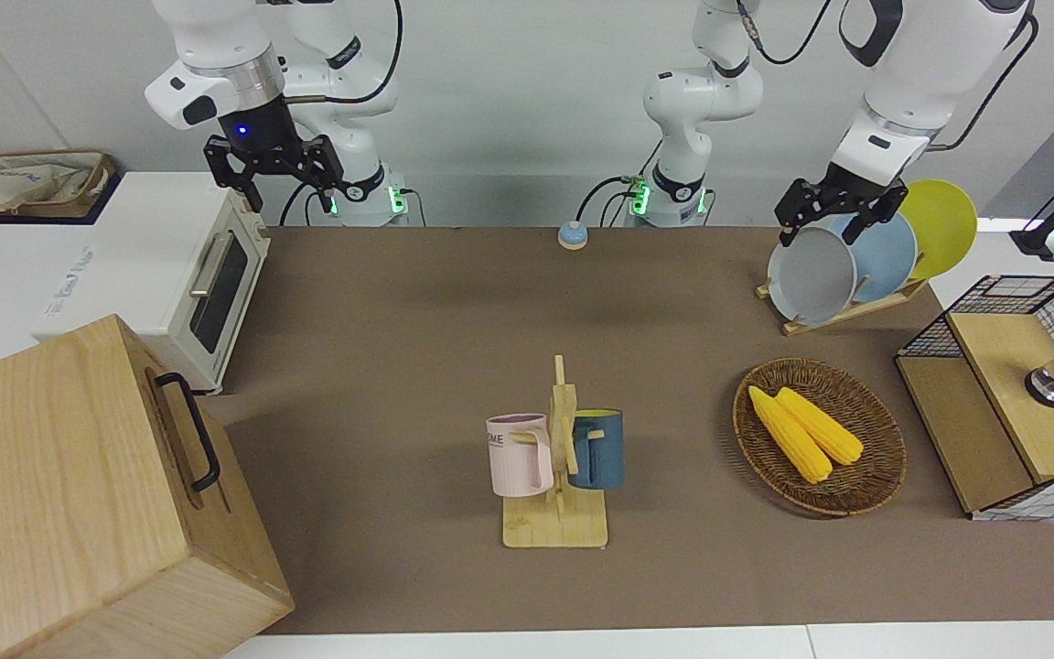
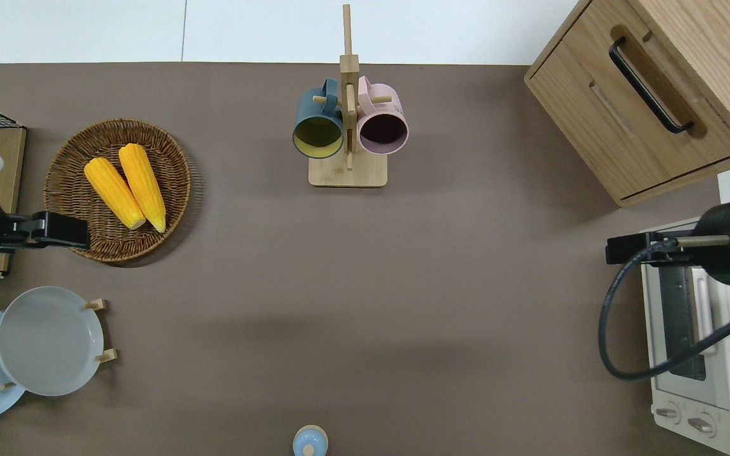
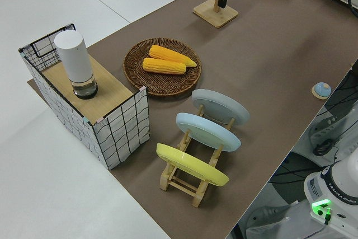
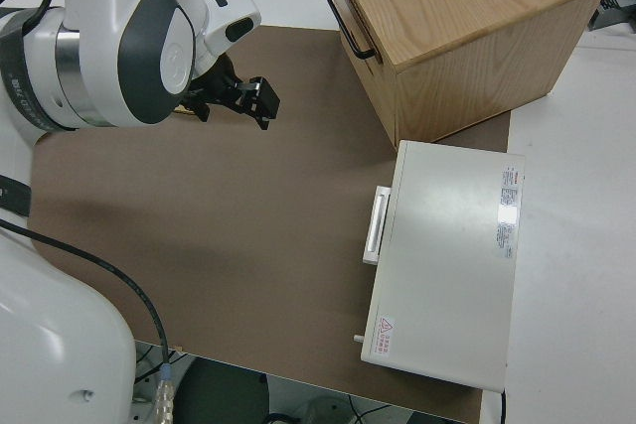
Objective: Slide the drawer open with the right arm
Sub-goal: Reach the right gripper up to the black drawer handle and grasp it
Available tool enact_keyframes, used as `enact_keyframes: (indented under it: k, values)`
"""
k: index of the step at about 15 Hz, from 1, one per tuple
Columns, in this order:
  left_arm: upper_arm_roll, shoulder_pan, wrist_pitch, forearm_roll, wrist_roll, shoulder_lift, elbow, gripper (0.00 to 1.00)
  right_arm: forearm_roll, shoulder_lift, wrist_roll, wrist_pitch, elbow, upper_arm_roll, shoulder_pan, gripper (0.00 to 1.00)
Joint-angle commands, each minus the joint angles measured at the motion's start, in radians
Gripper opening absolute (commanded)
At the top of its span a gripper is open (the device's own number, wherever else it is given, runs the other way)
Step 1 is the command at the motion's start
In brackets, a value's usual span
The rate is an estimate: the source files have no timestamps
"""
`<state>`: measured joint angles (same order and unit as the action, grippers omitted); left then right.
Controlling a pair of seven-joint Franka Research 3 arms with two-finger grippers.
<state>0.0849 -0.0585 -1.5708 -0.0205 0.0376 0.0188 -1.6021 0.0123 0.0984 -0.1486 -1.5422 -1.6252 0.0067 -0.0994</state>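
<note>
While little writing can be read, the pink mug (image 1: 520, 455) on the wooden mug stand (image 1: 556, 526) shows the letters "ME" in the front view, and the white toaster oven (image 1: 181, 265) carries grey lettering on its top that I cannot make out.

The drawer (image 2: 640, 111) is shut, its front flush in the big pale-wood cabinet (image 1: 79, 494) at the right arm's end of the bench (image 1: 417, 348), farther from the robots than the oven. It is wide, shallow and pale, with a black bar handle (image 2: 649, 85) set over a recessed slot.

The right gripper (image 1: 273, 167), a blue light on its wrist, hangs over the oven's door edge with its jaws spread and holding nothing. The left gripper (image 1: 833, 210) is parked; its jaws stand wide open.

Only the right side view shows the warning stickers on the oven's top; only the left side view shows the yellow plate (image 3: 192, 164) edge-on in its rack and the whole of a white cylinder (image 3: 75, 62) on the wire-mesh shelf (image 3: 92, 104).
</note>
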Motion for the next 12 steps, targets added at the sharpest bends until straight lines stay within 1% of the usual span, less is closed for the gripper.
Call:
enact_keyframes:
  k: [1, 3, 4, 6, 8, 9, 10, 11, 12]
  values:
    - [-0.004, 0.005, 0.006, 0.013, -0.007, 0.007, 0.001, 1.00, -0.005, 0.006, -0.005, 0.011, 0.004, 0.006, 0.003, 0.987]
    - [-0.004, 0.005, 0.005, 0.013, -0.005, 0.009, 0.001, 1.00, -0.021, 0.007, -0.003, 0.013, 0.004, 0.012, 0.003, 0.987]
    - [-0.004, 0.005, 0.005, 0.013, -0.007, 0.007, 0.001, 1.00, -0.046, 0.007, -0.003, 0.013, 0.004, 0.025, 0.003, 0.987]
    - [-0.004, 0.005, 0.005, 0.013, -0.007, 0.007, 0.001, 1.00, -0.112, 0.007, -0.005, 0.011, 0.004, 0.068, 0.003, 0.987]
    - [-0.004, 0.005, 0.005, 0.013, -0.007, 0.007, 0.001, 1.00, -0.147, 0.007, -0.022, 0.010, 0.004, 0.097, 0.003, 0.987]
    - [-0.004, 0.005, 0.005, 0.013, -0.007, 0.007, 0.001, 1.00, -0.194, 0.004, -0.061, 0.007, -0.004, 0.125, 0.000, 0.987]
    - [-0.004, 0.005, 0.005, 0.013, -0.007, 0.009, 0.001, 1.00, -0.287, -0.008, -0.134, 0.001, -0.015, 0.187, -0.011, 0.987]
    - [-0.004, 0.005, 0.005, 0.013, -0.005, 0.007, 0.001, 1.00, -0.360, -0.031, -0.213, -0.007, -0.022, 0.243, -0.009, 0.987]
    - [-0.004, 0.005, 0.005, 0.013, -0.005, 0.009, 0.001, 1.00, -0.409, -0.048, -0.259, -0.009, -0.022, 0.275, -0.008, 0.987]
